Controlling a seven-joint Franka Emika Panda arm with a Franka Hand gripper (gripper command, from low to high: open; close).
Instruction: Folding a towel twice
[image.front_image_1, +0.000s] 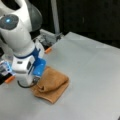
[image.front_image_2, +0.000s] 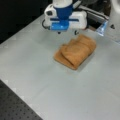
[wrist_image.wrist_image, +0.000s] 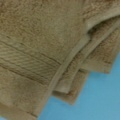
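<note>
Towel is seen folded into stacked layers on the table; gripper at its edge, open and holding nothing

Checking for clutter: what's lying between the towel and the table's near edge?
Nothing; in both front views only bare table lies below the towel.

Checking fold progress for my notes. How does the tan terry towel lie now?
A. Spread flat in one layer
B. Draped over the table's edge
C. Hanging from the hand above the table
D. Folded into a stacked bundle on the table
D: the tan terry towel lies bunched on the grey table, and the wrist view shows several stacked edges.
</note>
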